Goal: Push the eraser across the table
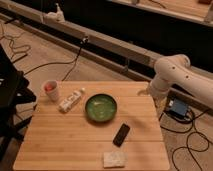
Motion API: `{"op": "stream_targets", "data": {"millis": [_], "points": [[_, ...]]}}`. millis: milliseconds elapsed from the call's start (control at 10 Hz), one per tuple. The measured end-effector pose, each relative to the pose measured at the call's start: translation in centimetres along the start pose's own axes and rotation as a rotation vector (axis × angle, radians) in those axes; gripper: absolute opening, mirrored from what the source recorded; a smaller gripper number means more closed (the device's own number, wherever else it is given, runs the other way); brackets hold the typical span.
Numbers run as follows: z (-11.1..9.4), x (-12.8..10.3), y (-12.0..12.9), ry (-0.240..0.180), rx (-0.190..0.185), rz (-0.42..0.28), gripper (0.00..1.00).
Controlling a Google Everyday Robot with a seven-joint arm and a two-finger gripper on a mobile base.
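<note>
The claw (148, 93) sits at the lower end of the white arm (172, 70), over the far right corner of the tabletop (60, 140); whether it is open or closed cannot be told. The eraser (121, 134) lies flat on the near right part of the tabletop, well apart from the claw, toward the camera and slightly toward the picture's left. It lies just beside the near right rim of the green bowl (101, 108) and beyond the beige pad (114, 158). Its long axis runs mostly near-to-far, with the far end tilted to the picture's right, roughly toward the claw. Judgement: the claw must first travel down to the eraser; a push against a long side would send it sideways across the tabletop.
</note>
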Motion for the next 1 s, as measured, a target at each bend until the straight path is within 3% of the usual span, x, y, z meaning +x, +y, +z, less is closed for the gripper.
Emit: {"op": "stream_targets", "data": {"millis": [1000], "points": [[0.07, 0.01, -0.02, 0.001, 0.001, 0.0, 0.77]]}}
